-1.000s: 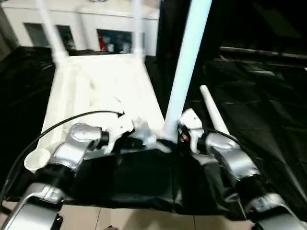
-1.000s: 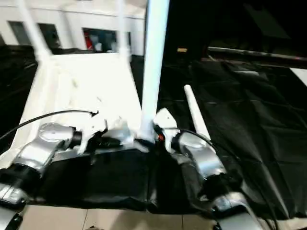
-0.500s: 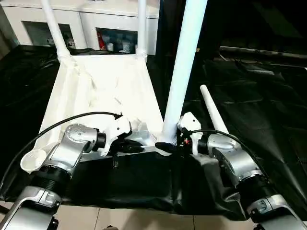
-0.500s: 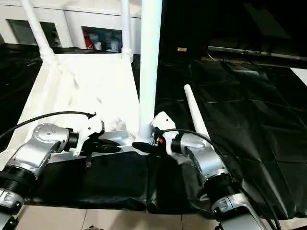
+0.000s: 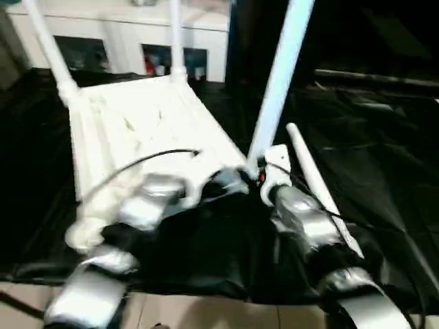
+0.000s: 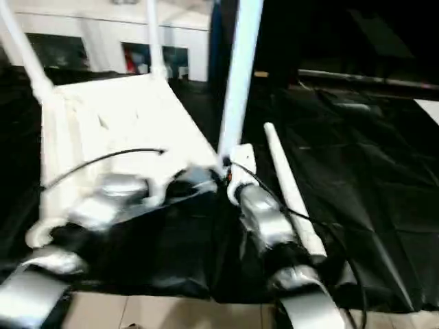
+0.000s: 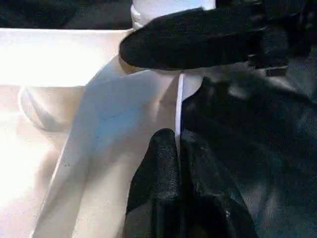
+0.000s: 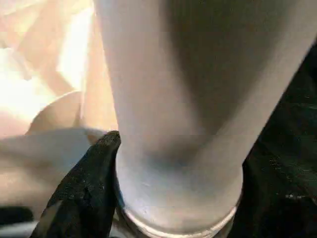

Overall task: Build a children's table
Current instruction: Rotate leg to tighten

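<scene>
At near corner of upturned white table top [image 5: 144, 130], right tool [image 5: 255, 179] grips upright leg [image 5: 278, 82]; left tool [image 7: 178, 148] pinched shut on the top's edge.

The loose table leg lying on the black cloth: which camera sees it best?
The right eye view: the loose leg lies whole on the black cloth beside the right arm. The left eye view shows it too, its near end partly behind that arm.

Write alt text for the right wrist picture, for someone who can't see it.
A thick white table leg stands in its round socket, with the right gripper's black finger against its base. The white tabletop lies behind, and black cloth shows beside the leg.
</scene>
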